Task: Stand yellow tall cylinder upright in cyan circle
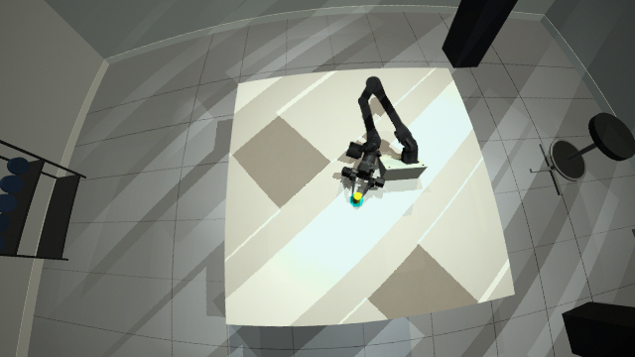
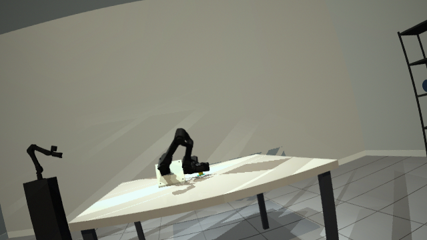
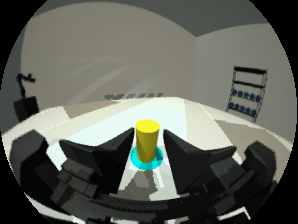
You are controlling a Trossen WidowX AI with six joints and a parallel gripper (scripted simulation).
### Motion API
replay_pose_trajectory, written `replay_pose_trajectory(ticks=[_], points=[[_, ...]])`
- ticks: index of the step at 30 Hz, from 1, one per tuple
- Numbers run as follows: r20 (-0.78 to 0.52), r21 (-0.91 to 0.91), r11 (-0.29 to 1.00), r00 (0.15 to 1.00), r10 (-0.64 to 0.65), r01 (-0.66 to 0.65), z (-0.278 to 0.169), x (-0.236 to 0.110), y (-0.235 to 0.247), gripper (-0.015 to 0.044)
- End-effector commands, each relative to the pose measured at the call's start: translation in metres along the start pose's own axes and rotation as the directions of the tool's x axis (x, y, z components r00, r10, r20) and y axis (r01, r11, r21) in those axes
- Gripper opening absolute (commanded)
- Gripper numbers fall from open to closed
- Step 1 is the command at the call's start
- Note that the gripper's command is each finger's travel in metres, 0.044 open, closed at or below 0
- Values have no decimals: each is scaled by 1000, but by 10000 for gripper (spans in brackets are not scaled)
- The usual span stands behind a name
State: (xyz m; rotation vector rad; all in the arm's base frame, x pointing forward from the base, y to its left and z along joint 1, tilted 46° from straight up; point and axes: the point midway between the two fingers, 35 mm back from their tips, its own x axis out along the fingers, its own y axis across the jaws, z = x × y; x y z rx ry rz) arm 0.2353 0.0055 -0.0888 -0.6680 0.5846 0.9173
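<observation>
The yellow tall cylinder (image 1: 357,196) (image 2: 201,173) (image 3: 147,142) is upright, its base within the cyan circle (image 1: 355,204) (image 3: 147,167) on the table. The circle shows around the base in the wrist view. In the exterior view only a bit of yellow shows under the gripper. My gripper (image 1: 356,193) (image 3: 149,131) is open, low over the table, with one finger on each side of the cylinder. In the wrist view a narrow gap shows between each fingertip and the cylinder.
The arm's pale base block (image 1: 404,171) (image 2: 170,173) stands on the table (image 1: 278,293) (image 2: 267,180) beside the gripper. A round stool, a dark pedestal (image 2: 45,207) with another arm, and a rack of blue balls stand off the table.
</observation>
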Motion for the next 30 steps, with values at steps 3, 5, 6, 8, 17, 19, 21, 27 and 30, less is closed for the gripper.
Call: replay_pose_trajectory(ticks=[3,5,6,8,17,19,21,27,30], points=[[5,-5,1000,1000,1,-1,1,0,0,341],[5,-5,1000,1000,1,-1,1,0,0,394],[5,-5,1000,1000,1,-1,1,0,0,400],[5,-5,1000,1000,1,-1,1,0,0,400],[-13,-25,1000,1000,4,-5,30,0,-3,400],[-16,-30,1000,1000,3,-3,40,0,-3,400],[-17,-35,999,1000,0,-1,50,-1,-3,400],[-11,-46,999,1000,-12,11,79,-3,1,400],[-4,-48,999,1000,-18,18,90,-4,4,400]])
